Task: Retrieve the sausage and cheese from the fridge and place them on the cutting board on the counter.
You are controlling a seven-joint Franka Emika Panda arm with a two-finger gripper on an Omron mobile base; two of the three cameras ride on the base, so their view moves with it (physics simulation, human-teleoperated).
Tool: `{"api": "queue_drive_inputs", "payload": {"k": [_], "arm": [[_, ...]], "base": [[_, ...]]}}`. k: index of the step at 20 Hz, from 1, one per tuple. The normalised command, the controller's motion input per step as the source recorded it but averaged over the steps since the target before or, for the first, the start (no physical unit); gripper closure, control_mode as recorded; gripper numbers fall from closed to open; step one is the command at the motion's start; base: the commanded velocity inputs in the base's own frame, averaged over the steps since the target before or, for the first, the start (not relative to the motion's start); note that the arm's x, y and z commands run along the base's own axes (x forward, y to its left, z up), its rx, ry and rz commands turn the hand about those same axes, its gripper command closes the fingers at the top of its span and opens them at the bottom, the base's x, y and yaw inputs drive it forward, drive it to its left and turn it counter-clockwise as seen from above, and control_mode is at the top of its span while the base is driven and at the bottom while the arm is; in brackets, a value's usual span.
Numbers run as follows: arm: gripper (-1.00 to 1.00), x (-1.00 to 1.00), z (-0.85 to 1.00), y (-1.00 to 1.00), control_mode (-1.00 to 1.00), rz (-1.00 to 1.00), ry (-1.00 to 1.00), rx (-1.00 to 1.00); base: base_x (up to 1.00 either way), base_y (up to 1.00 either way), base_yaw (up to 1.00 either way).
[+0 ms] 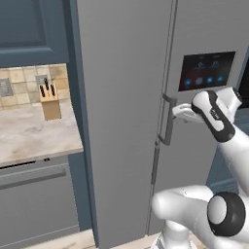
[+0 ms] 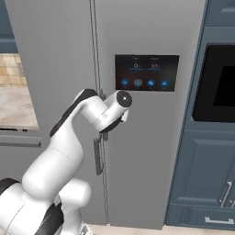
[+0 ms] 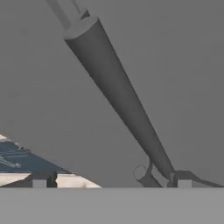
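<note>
At centre right of the left base view, we reach our arm forward, pincer (image 1: 176, 113) spread wide beside the fridge (image 1: 126, 97) handle (image 1: 168, 121).

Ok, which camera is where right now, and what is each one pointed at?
Left base view: behind the arm, to its left, facing the closed fridge and the counter with the knife block; the arm rises at lower right, gripper at the door handle.
Right base view: behind, to its right, facing the fridge doors and display panel; the arm rises at lower left.
Hand view: along the open gripper, close on the handle.
Both base views share handle and panel.
</note>
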Motion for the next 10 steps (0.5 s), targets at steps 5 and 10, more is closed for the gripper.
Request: {"api": "queue_drive_inputs", "payload": {"k": [5,10], "arm": [[-1.00,0.51,-0.23,0.00,-1.00,0.01,0.00,0.07],[-1.00,0.39,-0.16,0.08,-1.00,0.04,0.00,0.02]], "base": [[0.00,0.00,0.00],[0.00,0.00,0.00]]}}
